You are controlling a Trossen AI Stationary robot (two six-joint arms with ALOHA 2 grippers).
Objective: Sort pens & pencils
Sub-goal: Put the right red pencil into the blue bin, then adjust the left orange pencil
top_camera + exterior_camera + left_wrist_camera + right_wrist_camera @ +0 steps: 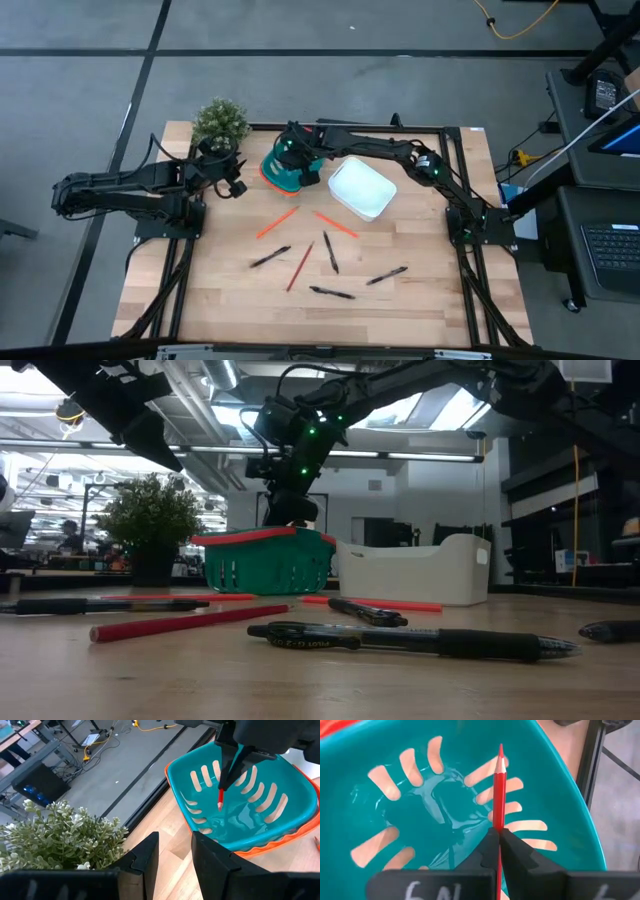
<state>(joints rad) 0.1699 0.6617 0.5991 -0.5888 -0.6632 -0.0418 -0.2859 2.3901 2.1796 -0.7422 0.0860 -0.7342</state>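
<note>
My right gripper (290, 160) hangs over the teal basket with the orange rim (283, 172), shut on one orange-red pencil (499, 790) whose sharpened tip points down into the basket. Three more pencils (277, 223) (336, 224) (300, 265) lie flat on the wooden table. Several black pens (270, 257) (330, 252) (386, 275) lie flat nearer the front edge. My left gripper (175, 855) is open, holds nothing, and waits left of the basket beside the plant. My right gripper pinches the pencil's shaft (498, 822) between its two fingers, coming from above and pointing down. The pencil runs along the fingers, and its sharpened end (220, 802) sticks out below them. It hangs upright, lifted clear above the basket floor.
A white bin (362, 188) stands right of the teal basket. A small potted plant (220, 122) sits at the far left corner, close to my left gripper. Bare wood shows along the table's front edge and at both near corners.
</note>
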